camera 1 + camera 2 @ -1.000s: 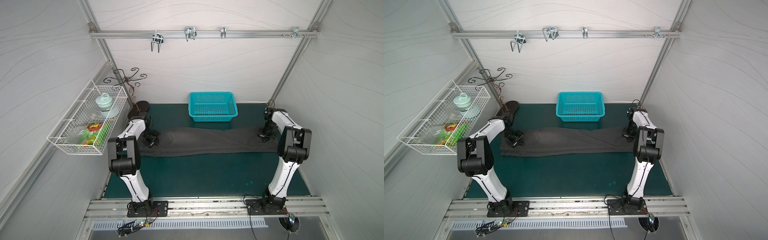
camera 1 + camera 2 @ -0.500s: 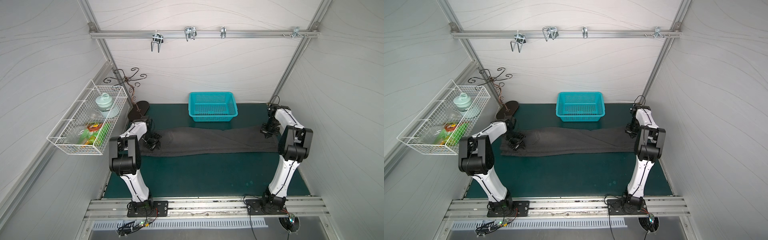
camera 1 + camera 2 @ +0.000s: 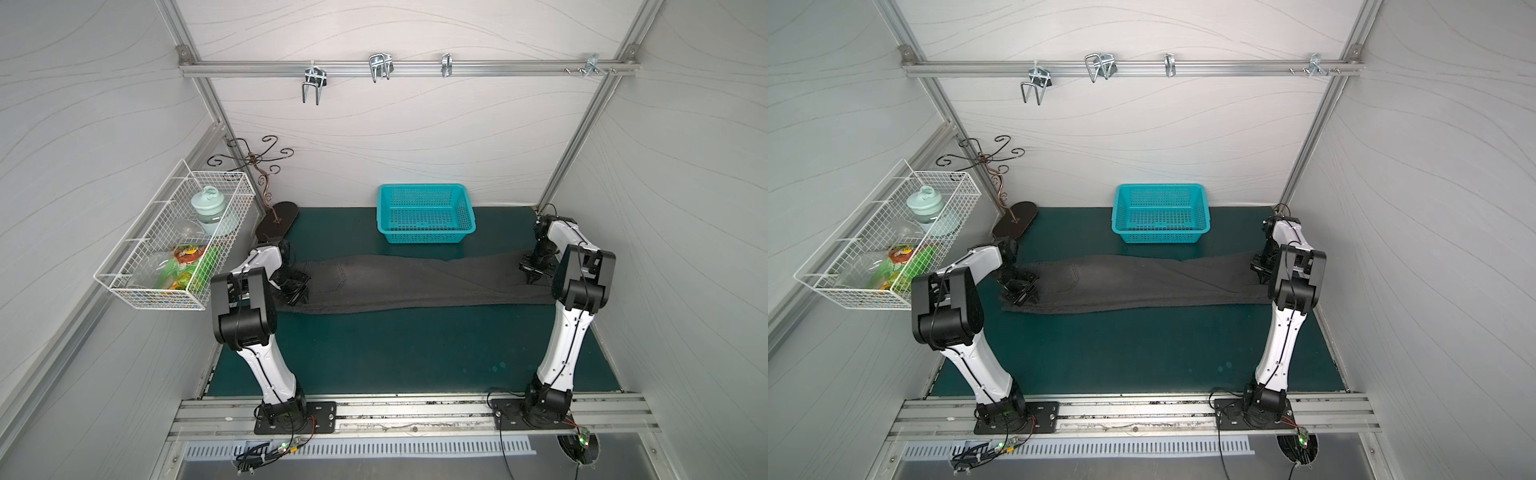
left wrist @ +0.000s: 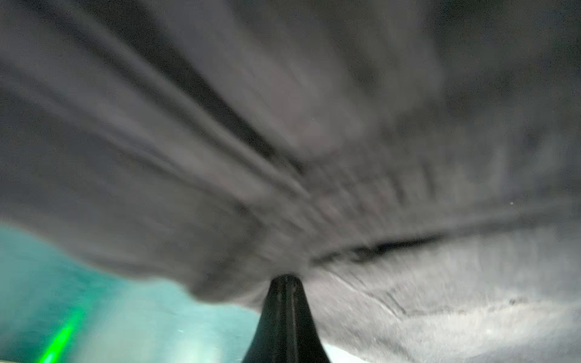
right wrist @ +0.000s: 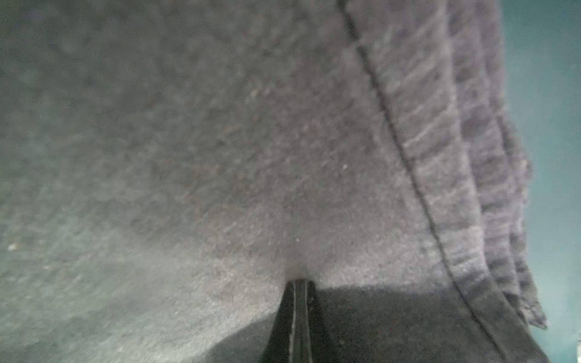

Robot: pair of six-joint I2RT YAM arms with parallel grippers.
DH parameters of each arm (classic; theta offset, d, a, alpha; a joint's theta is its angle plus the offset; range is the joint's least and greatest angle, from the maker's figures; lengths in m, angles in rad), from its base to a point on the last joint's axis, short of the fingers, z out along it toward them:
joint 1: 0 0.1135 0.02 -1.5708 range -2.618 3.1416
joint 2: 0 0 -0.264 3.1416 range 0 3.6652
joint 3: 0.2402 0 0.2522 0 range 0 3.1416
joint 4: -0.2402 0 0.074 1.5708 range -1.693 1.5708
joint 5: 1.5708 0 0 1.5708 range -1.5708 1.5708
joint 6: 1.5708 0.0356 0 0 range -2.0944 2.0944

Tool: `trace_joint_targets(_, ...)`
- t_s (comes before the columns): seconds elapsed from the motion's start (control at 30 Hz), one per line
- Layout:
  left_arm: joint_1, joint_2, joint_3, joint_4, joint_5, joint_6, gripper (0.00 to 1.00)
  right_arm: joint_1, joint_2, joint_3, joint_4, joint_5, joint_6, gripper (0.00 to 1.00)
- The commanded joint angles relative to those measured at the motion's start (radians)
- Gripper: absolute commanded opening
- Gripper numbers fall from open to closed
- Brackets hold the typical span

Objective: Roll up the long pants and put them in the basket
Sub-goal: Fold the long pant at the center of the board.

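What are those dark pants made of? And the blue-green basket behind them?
The long pants look like dark grey denim-type cloth with a matte finish: the right wrist view shows a coarse weave and a stitched seam. The blue-green basket looks like moulded plastic, slightly shiny, with walls and floor full of small regular holes.

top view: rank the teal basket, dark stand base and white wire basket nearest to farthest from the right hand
From the right hand, shut on the long pants at their right end:
1. teal basket, back centre of the mat.
2. dark stand base, back left corner.
3. white wire basket, on the left wall.
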Motion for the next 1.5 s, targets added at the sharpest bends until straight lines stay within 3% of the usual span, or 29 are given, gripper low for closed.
trace_joint_targets(0.0,0.063,-0.001,-0.011,-0.076,-0.033,0.065,0.0,-0.045,0.092,0.042,0.025,0.049,0.019,0.0)
trace_joint_targets(0.5,0.121,0.081,0.087,-0.108,-0.067,0.098,0.0,-0.071,0.133,0.117,-0.018,0.075,-0.015,0.0)
trace_joint_targets(0.67,0.121,0.034,0.104,-0.124,-0.051,0.095,0.0,-0.064,0.023,0.08,0.018,0.102,-0.016,0.0)
trace_joint_targets(0.9,0.097,-0.115,0.041,-0.075,0.075,0.024,0.0,-0.005,-0.151,0.026,0.055,0.086,-0.033,0.0)
trace_joint_targets(1.07,0.005,-0.224,-0.002,0.017,0.139,-0.07,0.0,-0.034,-0.322,-0.165,0.187,-0.057,0.022,0.06)
trace_joint_targets(1.17,-0.07,-0.248,-0.018,0.089,0.15,-0.129,0.0,-0.085,-0.389,-0.263,0.247,-0.178,0.045,0.0)
trace_joint_targets(1.47,-0.206,-0.125,0.03,0.228,0.212,-0.207,0.0,-0.121,-0.582,-0.569,0.459,-0.446,0.034,0.0)
